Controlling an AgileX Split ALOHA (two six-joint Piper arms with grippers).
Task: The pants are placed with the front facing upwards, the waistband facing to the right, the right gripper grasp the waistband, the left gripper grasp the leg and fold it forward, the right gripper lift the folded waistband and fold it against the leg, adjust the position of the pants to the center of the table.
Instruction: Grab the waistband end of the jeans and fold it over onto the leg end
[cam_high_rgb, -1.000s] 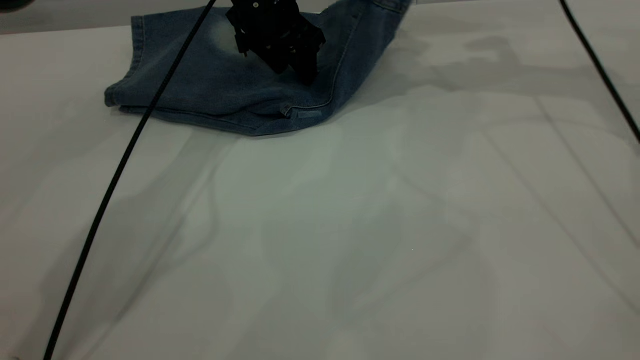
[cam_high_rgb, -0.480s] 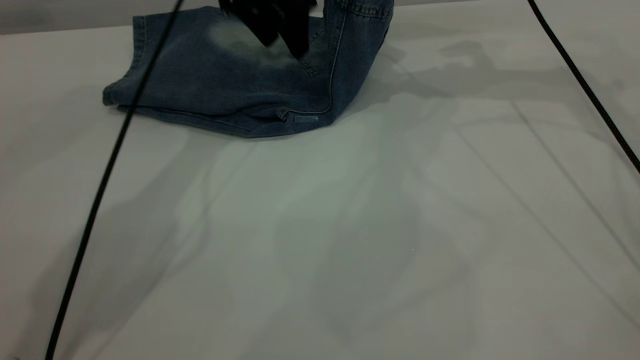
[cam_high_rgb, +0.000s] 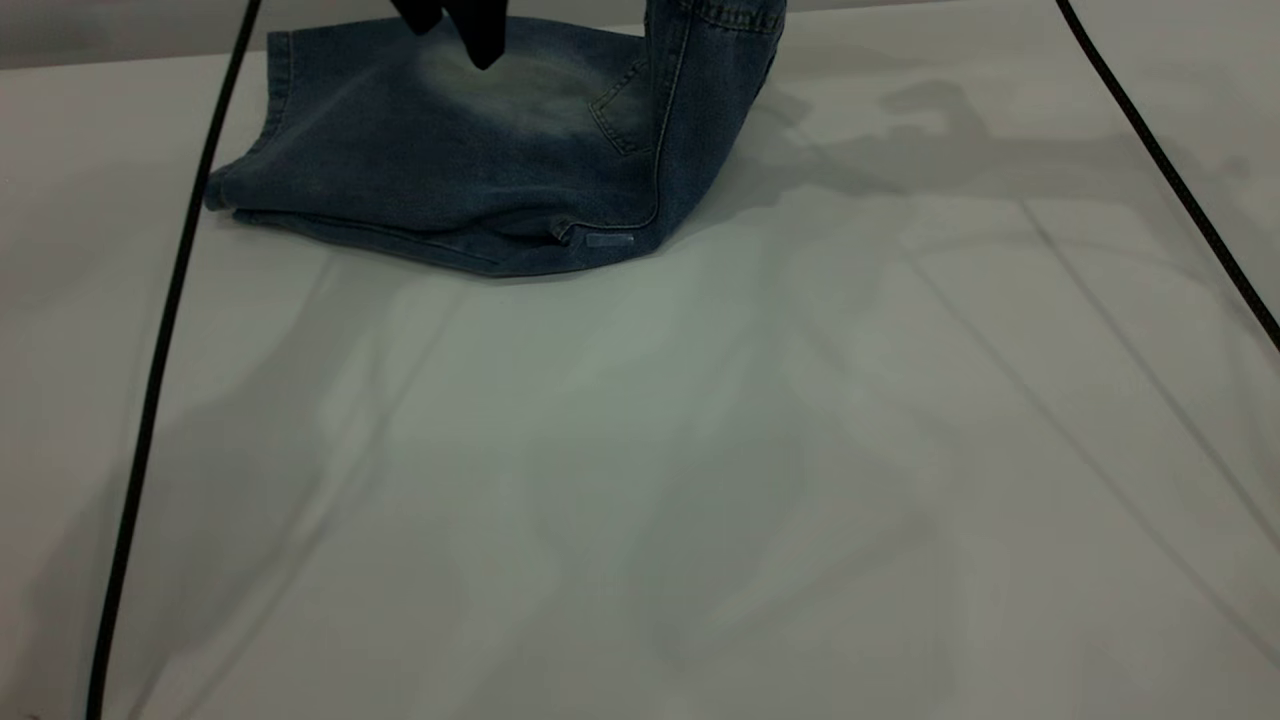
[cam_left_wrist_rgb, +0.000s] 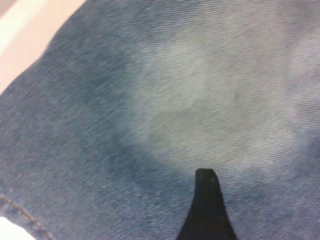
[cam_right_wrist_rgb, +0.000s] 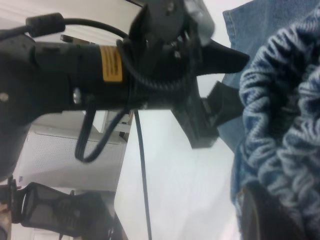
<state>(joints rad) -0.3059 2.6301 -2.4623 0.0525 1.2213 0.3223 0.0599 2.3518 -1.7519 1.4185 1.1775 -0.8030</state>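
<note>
The blue denim pants (cam_high_rgb: 440, 170) lie folded at the far side of the table (cam_high_rgb: 640, 450), pale faded patch (cam_left_wrist_rgb: 210, 95) facing up. Their right part (cam_high_rgb: 710, 70) stands lifted and runs out of the exterior view's top. My right gripper is outside that view; in the right wrist view it is shut on the ruffled waistband (cam_right_wrist_rgb: 285, 125), with one dark finger (cam_right_wrist_rgb: 270, 220) pressed against the cloth. My left gripper (cam_high_rgb: 480, 35) hovers just above the faded patch. Seen from the right wrist, the left gripper (cam_right_wrist_rgb: 232, 80) is open and holds nothing.
Two black cables cross the exterior view, one (cam_high_rgb: 160, 330) down the left side and one (cam_high_rgb: 1170, 180) at the upper right. Wide bare tabletop stretches in front of the pants. Behind the left arm (cam_right_wrist_rgb: 75, 75) stands a white cabinet (cam_right_wrist_rgb: 75, 155).
The left gripper has risen off the pants and drifted left, almost out of the exterior view. The waistband end has been lifted more upright and shifted slightly left.
</note>
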